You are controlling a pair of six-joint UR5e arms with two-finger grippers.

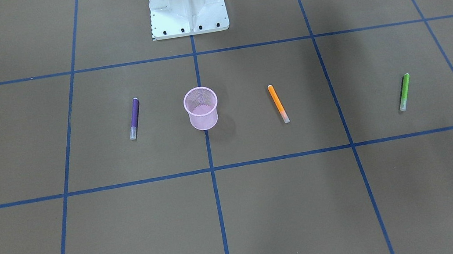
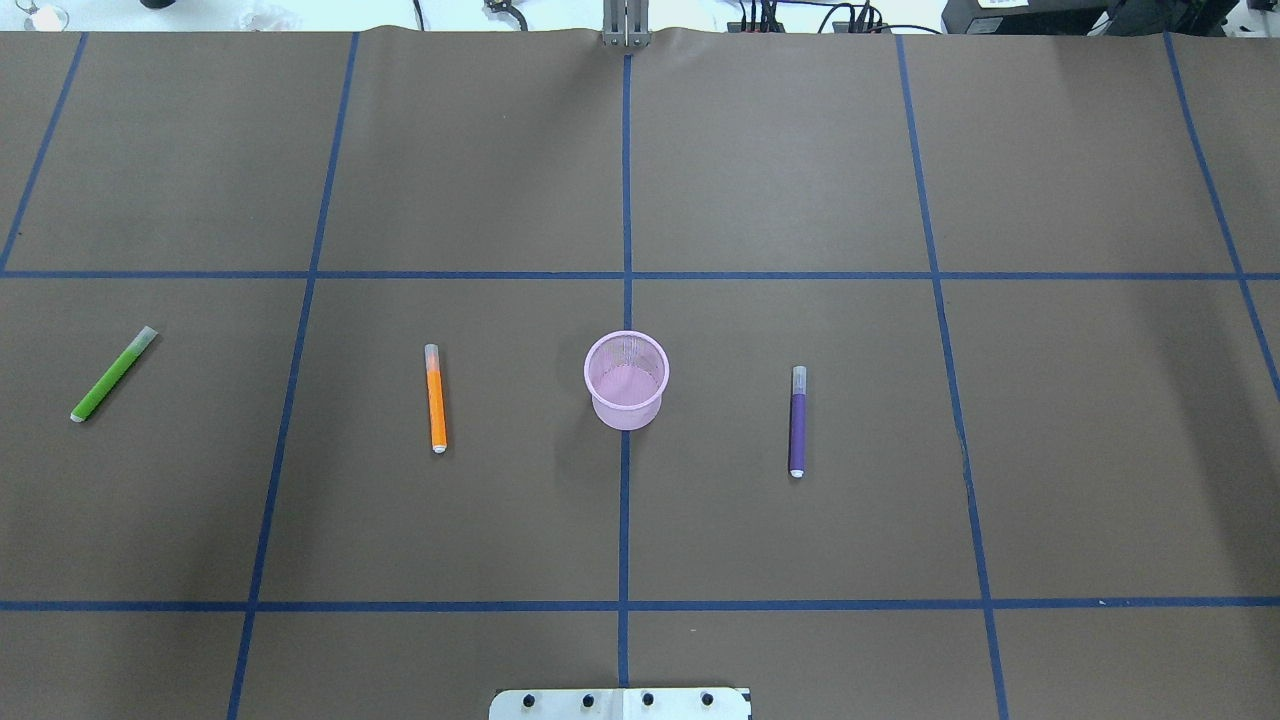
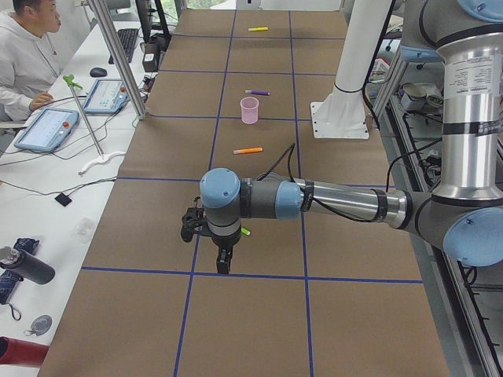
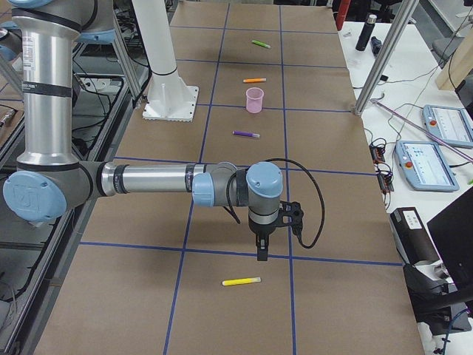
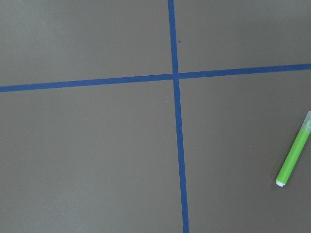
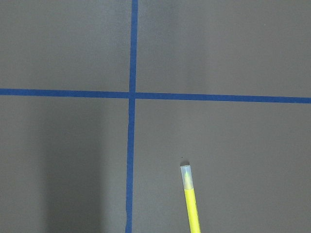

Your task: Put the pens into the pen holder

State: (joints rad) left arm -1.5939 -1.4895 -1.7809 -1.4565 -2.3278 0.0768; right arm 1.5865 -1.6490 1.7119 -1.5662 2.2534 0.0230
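The pink mesh pen holder [image 2: 626, 378] stands upright and empty at the table's middle. An orange pen [image 2: 436, 398] lies to its left and a purple pen [image 2: 797, 421] to its right. A green pen [image 2: 113, 374] lies far left and shows in the left wrist view [image 5: 293, 157]. A yellow pen [image 4: 242, 281] lies at the right end and shows in the right wrist view [image 6: 191, 204]. My left gripper [image 3: 224, 263] hangs above the table by the green pen. My right gripper [image 4: 261, 251] hangs near the yellow pen. I cannot tell whether either is open or shut.
The white robot base [image 1: 187, 6] stands behind the holder. Blue tape lines [image 2: 624, 520] grid the brown table. An operator [image 3: 27, 55] sits at a side desk with tablets [image 3: 47, 129]. A second side desk with tablets [image 4: 425, 163] flanks the right end.
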